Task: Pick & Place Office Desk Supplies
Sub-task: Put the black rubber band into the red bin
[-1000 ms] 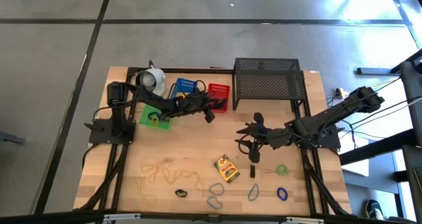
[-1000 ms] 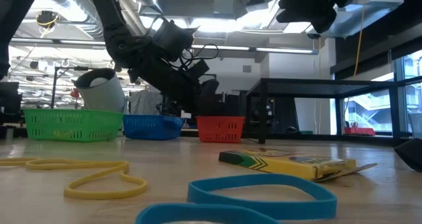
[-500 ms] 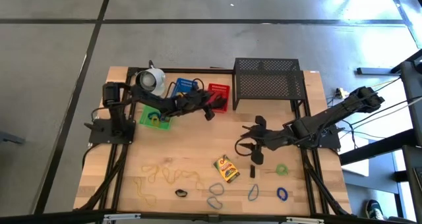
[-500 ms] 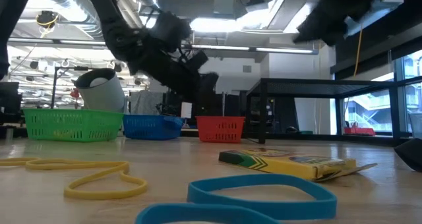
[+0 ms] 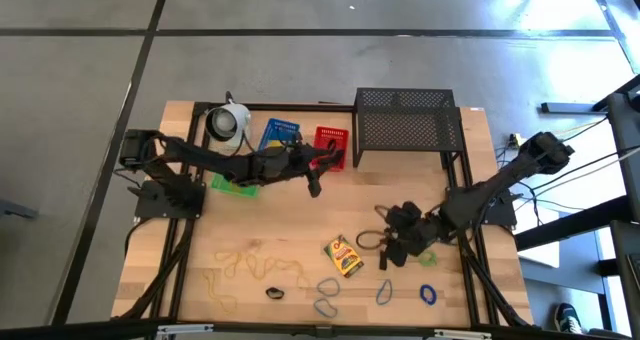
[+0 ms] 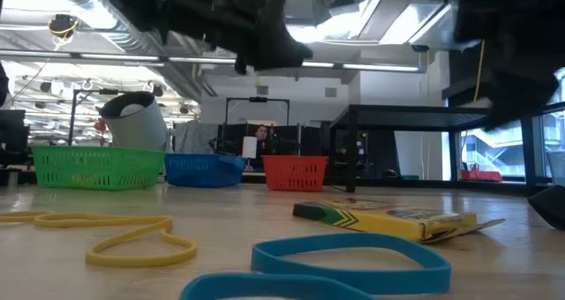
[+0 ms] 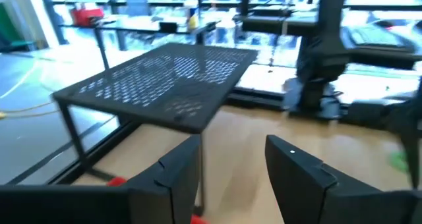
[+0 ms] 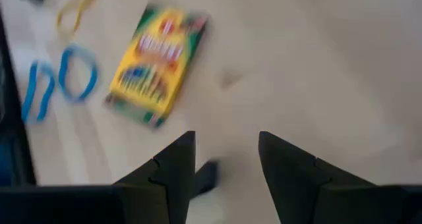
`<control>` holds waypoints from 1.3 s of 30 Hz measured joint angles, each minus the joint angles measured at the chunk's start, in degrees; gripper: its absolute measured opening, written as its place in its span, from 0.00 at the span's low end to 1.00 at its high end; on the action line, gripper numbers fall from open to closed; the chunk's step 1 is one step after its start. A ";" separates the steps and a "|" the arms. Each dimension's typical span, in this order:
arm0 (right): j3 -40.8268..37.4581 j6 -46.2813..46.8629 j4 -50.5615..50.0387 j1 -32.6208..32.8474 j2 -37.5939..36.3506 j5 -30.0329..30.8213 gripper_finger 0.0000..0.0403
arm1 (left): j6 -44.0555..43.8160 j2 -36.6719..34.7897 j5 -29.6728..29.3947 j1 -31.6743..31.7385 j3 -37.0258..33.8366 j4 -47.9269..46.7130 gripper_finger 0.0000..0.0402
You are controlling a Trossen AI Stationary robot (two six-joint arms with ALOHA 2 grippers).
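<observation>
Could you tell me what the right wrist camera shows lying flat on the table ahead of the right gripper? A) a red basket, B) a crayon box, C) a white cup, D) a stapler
B: a yellow-green crayon box lies flat on the wooden table beyond the open right gripper, with blue rubber-band loops beside it.

Grey concrete floor [image 5: 300, 70] crossed by dark seams — beyond, ceiling strip lights [image 6: 115, 57], exposed ducts and tall windows [image 6: 538, 123]
</observation>
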 joint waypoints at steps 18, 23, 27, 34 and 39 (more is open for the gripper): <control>-0.25 11.28 10.22 4.66 17.37 -2.64 0.42 | 6.12 -2.39 -0.50 -6.80 0.00 0.10 0.41; -0.30 6.32 10.33 6.34 17.57 -2.72 0.39 | 6.08 -2.39 -0.70 -6.77 0.00 0.04 0.39; -0.35 4.45 10.36 7.25 17.69 -2.59 0.32 | 6.07 -2.39 -0.72 -6.77 0.00 -0.06 0.39; -0.44 2.32 10.25 7.31 17.79 -2.93 0.06 | 5.95 -2.39 -0.72 -6.77 0.00 -0.06 0.39; -0.44 0.22 10.26 7.41 17.81 -0.99 0.05 | 5.93 -2.39 -0.74 -6.77 0.00 -0.06 0.38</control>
